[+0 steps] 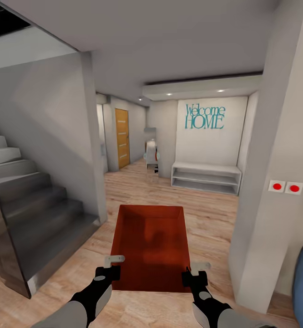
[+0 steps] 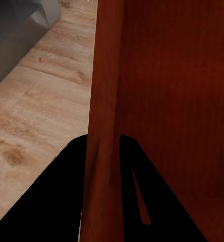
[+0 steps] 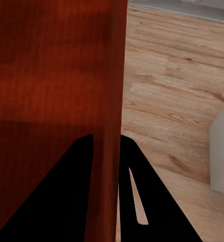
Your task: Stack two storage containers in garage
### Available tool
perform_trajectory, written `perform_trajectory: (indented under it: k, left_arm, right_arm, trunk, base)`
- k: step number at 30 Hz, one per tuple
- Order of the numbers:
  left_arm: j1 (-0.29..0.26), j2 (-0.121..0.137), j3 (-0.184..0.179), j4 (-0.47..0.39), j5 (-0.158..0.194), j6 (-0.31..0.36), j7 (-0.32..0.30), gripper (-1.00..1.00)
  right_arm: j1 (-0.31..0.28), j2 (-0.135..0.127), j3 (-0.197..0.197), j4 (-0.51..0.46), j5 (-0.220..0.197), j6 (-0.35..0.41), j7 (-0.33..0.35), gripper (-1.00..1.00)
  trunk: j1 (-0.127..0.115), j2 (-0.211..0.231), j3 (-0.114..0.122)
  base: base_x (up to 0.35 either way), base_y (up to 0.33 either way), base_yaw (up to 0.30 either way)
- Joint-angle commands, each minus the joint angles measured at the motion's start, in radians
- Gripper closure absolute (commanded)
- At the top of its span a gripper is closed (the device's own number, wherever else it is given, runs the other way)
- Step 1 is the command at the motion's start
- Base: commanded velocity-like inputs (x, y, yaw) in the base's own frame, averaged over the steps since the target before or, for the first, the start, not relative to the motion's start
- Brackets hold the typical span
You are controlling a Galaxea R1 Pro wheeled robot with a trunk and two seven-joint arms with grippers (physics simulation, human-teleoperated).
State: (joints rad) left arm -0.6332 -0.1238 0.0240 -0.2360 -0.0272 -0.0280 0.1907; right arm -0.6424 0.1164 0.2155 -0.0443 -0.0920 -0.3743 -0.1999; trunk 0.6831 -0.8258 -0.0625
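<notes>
Orange-red storage container (image 1: 151, 246) hangs above the wood plank floor (image 1: 206, 218) of a hallway, carried between both arms. Left gripper (image 1: 107, 272) fingers (image 2: 56, 201) pinch its left wall, and right gripper (image 1: 191, 276) fingers (image 3: 157, 201) pinch its right wall. Grey stairs (image 1: 28, 200) rise at left.

A matt orange-red storage container (image 1: 151, 246) with smooth, plastic-looking walls sits at the centre bottom. The floor (image 1: 206, 218) is light wood plank with visible grain. Stairs (image 1: 37, 214) at left look dark grey and slightly glossy. Walls (image 1: 47, 114) are matt.
</notes>
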Motion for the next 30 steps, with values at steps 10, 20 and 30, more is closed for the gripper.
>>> perform_trajectory:
  k: [10,20,30]
  left_arm:
    - [0.000,0.000,0.017,0.004,-0.002,-0.003,0.061,1.00]
    - [0.000,0.000,0.017,0.004,-0.002,-0.003,0.061,1.00]
    - [0.000,0.000,0.017,0.004,-0.002,-0.003,0.061,1.00]
  right_arm:
    - [-0.002,-0.002,-0.033,-0.002,-0.017,-0.021,-0.014,1.00]
    - [-0.002,-0.002,-0.033,-0.002,-0.017,-0.021,-0.013,1.00]
    - [-0.002,0.000,-0.033,-0.002,-0.013,-0.020,-0.015,1.00]
  trunk:
    - [0.001,-0.001,-0.002]
    - [0.001,-0.001,-0.002]
    - [0.001,-0.001,-0.002]
  base:
    - [0.322,0.000,0.000]
    - [0.322,0.000,0.000]
    - [0.322,0.000,0.000]
